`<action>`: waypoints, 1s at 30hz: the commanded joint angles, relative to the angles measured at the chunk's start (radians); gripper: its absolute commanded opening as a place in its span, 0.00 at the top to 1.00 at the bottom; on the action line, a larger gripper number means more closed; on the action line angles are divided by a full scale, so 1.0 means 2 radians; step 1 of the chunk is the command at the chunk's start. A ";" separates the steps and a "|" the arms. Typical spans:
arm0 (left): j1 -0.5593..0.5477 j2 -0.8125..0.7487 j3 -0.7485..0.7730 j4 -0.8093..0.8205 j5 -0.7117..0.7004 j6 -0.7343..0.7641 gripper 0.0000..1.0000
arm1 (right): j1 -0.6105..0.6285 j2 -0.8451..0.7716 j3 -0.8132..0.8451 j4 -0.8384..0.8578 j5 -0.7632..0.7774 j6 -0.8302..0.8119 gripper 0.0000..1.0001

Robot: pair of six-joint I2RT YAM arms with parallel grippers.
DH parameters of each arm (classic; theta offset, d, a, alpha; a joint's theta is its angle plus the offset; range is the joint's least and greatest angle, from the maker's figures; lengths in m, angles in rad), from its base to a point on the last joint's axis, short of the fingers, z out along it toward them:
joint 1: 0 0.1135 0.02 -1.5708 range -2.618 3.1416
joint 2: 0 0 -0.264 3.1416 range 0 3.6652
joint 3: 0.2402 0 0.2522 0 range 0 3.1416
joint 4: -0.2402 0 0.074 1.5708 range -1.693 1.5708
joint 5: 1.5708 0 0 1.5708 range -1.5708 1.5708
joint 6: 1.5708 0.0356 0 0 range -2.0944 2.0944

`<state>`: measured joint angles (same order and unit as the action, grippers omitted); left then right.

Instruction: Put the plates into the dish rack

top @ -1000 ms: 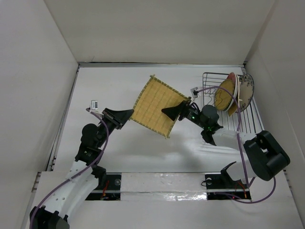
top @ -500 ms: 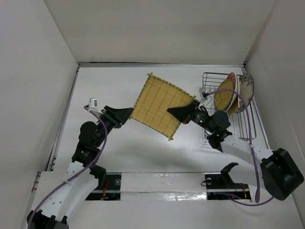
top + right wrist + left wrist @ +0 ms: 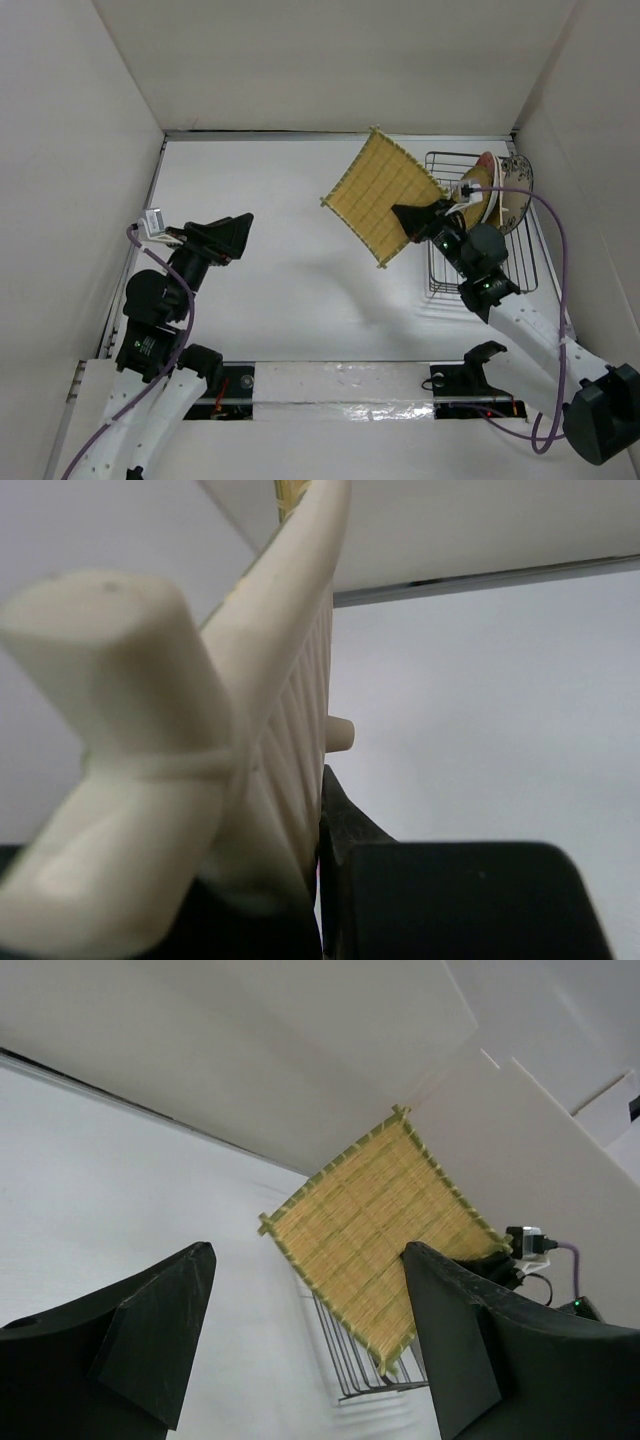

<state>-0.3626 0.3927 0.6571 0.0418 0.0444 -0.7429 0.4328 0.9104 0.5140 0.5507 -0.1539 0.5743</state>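
The square yellow woven plate (image 3: 383, 192) hangs tilted in the air just left of the dish rack (image 3: 436, 285). My right gripper (image 3: 408, 215) is shut on its lower right edge. In the right wrist view the plate's edge (image 3: 290, 710) fills the left half of the frame, pale and blurred, pressed against my black finger (image 3: 350, 820). Standing in the dark wire rack are a round yellow plate (image 3: 470, 200), a red-rimmed one (image 3: 487, 160) and a white patterned one (image 3: 517, 185). My left gripper (image 3: 235, 235) stands open and empty far to the left; its view shows the square plate (image 3: 385, 1235) and the rack wires (image 3: 350, 1360) ahead.
White walls enclose the table on the left, back and right. The rack sits close to the right wall. A purple cable (image 3: 545, 215) loops from the right arm over the rack.
The left gripper opened, let go of the square plate and drew back to the left. The right gripper, shut on the plate, carried it up and right toward the rack.
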 commanded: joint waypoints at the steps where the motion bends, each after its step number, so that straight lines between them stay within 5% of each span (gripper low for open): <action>1: 0.000 -0.004 0.036 -0.020 0.007 0.060 0.27 | -0.020 -0.038 0.071 -0.046 0.126 -0.077 1.00; 10: 0.000 0.005 0.093 -0.078 0.047 0.144 0.29 | -0.068 -0.019 0.127 -0.114 0.325 -0.192 1.00; 21: -0.004 0.008 0.060 -0.051 0.035 0.199 0.29 | -0.119 0.102 0.160 -0.032 0.354 -0.266 1.00; 30: -0.020 -0.004 0.030 -0.024 0.010 0.202 0.28 | -0.162 0.170 0.148 0.033 0.296 -0.271 1.00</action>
<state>-0.3985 0.3832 0.7155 -0.0898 0.0658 -0.3557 0.1154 1.2598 0.7708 0.3935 0.4686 0.0612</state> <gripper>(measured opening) 0.716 0.153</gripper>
